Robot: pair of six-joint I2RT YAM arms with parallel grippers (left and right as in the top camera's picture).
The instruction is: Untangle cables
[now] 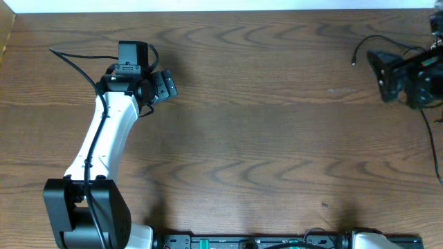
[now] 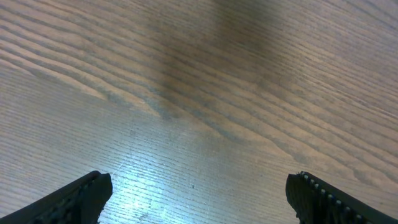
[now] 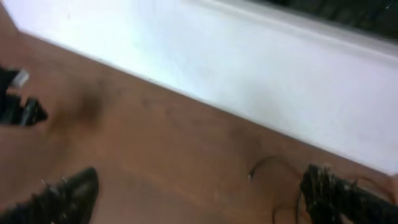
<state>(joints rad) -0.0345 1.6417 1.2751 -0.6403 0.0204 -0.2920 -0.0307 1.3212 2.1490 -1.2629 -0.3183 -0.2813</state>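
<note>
**Fig. Black cord end beside the open R gripper; nothing gripped yet**

**(a) Cords.** One thin black cord (image 1: 354,59) is in view. Its loose end lies on the table (image 1: 277,145) just in front of the R gripper (image 1: 382,75). It then arcs round the far side of that gripper & passes out of sight behind it. In the R wrist view the same cord (image 3: 264,160) lies near one finger (image 3: 336,193), with its tip bare on the wood. A second thin black line (image 1: 432,149) runs off from the gripper's near side. Cannot tell if it is a cord or rig wire. No white cord is visible, and no knot shows: hidden or out of frame.

**(b) Handling (judged).** Light & limp, with no stiffness, so it will drape & trail when lifted. It prob. slides easily on wood, & the small plug end may snag in a loop. Best hold is a little back from the loose end, where the cord lies flat & apart from anything else. It is thin, so the jaws must close almost fully or it may slip through.

**(c) Tools.** R gripper: jaws spread wide, holding nothing. L gripper (image 1: 165,84): well apart from the R gripper, across the table. Its jaws are wide too & empty, w/ only bare wood below.

**(d) Surround.** White wall (image 3: 249,62) beyond the R gripper.
</note>
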